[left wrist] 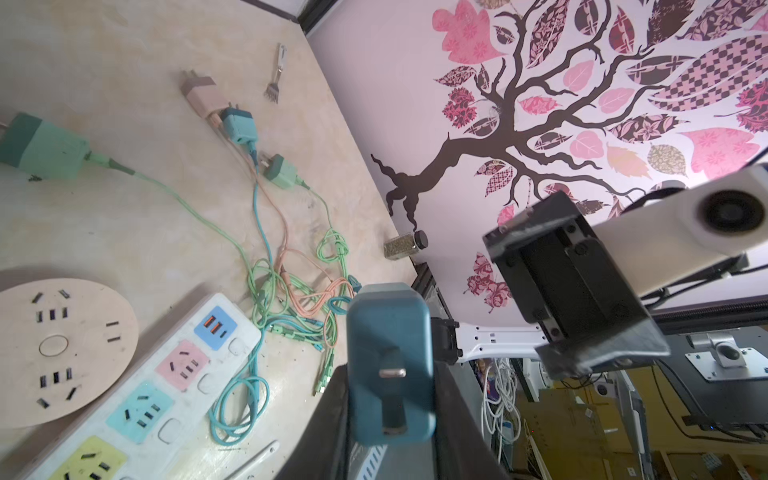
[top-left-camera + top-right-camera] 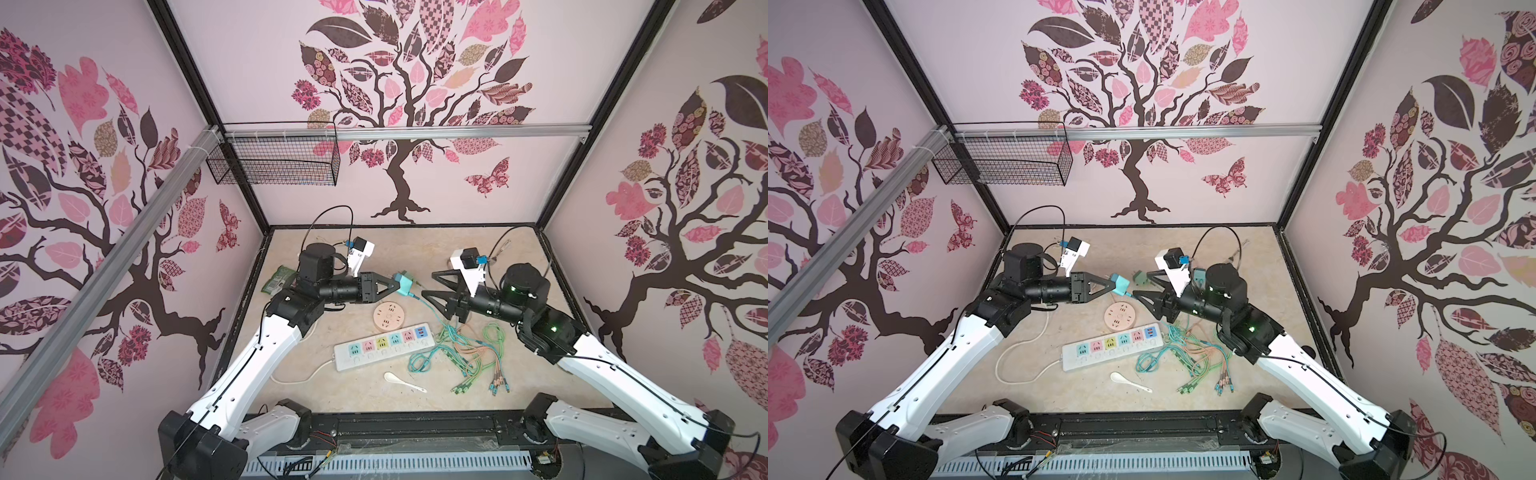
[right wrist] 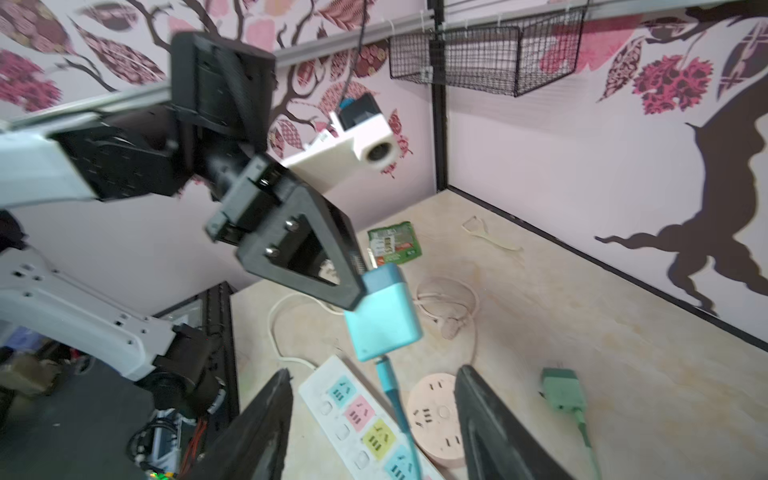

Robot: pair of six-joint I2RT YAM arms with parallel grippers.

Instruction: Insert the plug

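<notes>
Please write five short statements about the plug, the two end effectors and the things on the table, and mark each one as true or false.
1. The left end effector holds a blue plug in the air. True.
2. The right end effector is shut on the blue plug. False: its jaws stand open and grip nothing.
3. The blue plug sits in the power strip. False: it is above the table, apart from the strip.
4. A white spoon lies on the table. True.
5. The round socket disc lies on top of the power strip. False: it lies on the table beside it.
</notes>
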